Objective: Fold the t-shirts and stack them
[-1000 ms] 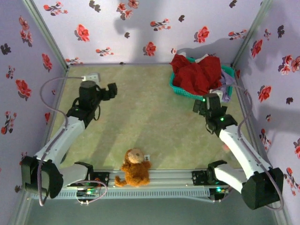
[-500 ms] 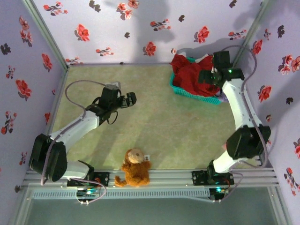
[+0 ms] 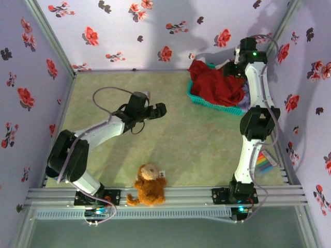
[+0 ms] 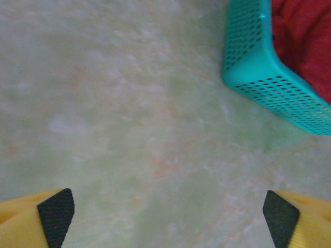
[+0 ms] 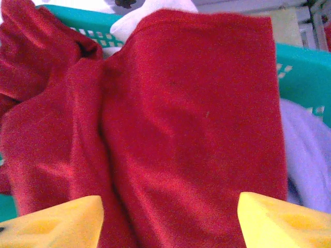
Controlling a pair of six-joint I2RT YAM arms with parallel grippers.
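A deep-red t-shirt [image 3: 214, 82] lies heaped in the teal basket [image 3: 217, 103] at the back right, with a lavender shirt [image 3: 250, 97] and a white one [image 3: 225, 64] beside it. My right gripper [image 3: 234, 68] hangs over the basket's far side. In the right wrist view its jaws [image 5: 170, 222] stand apart just above the red t-shirt [image 5: 191, 129], with cloth between the yellow fingertips [image 5: 57, 222]. My left gripper [image 3: 158, 109] is open over bare table mid-field. The left wrist view has the gripper [image 4: 168, 217] empty and the basket's corner [image 4: 269, 88] ahead to the right.
A brown plush teddy [image 3: 149, 183] sits at the near edge between the arm bases. A small rainbow-striped item [image 3: 265, 163] lies by the right wall. Flowered walls close in the table [image 3: 155, 150] on three sides. The lavender cloth [image 5: 307, 160] spills over the basket's rim.
The right arm has swung from the basket's front up over its far side. The left arm has reached rightward to the table's middle.
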